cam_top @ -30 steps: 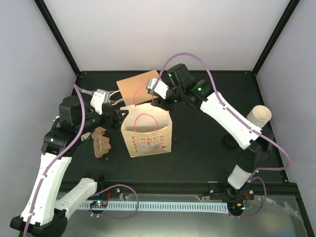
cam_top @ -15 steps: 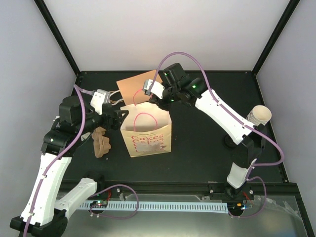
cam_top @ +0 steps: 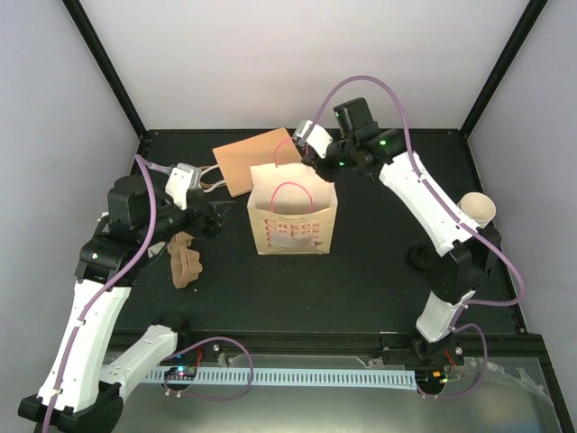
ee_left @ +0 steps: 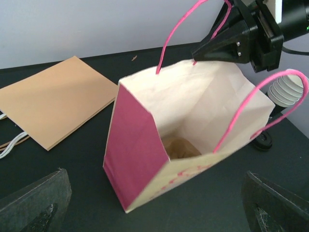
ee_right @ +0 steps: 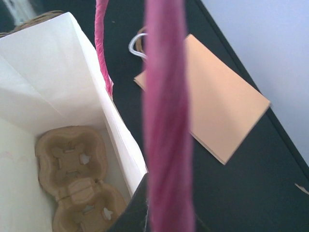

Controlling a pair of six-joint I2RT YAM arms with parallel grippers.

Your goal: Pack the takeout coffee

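1. R claw (cam_top: 302,158) is clamping the pink handle (ee_right: 166,121) of the paper bag (cam_top: 293,225). I'm guessing that's so the mouth stands open for loading.
2. L claw (cam_top: 214,219) is waiting beside the bag, fingers (ee_left: 34,203) wide apart, holding nothing.
3. Coffee cup (cam_top: 475,209) is sitting far R, well apart from the bag, not packed yet.
4. Pulp carrier (ee_right: 72,159) is lying in the bag's bottom.
5. Black worktop (cam_top: 379,271), pale walls round it.

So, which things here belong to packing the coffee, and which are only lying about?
For the job: takeout cup; paper bag, held at its handle by the right gripper; pulp carrier inside it.
Lying about: flat brown bag; brown pulp piece near the open left gripper.
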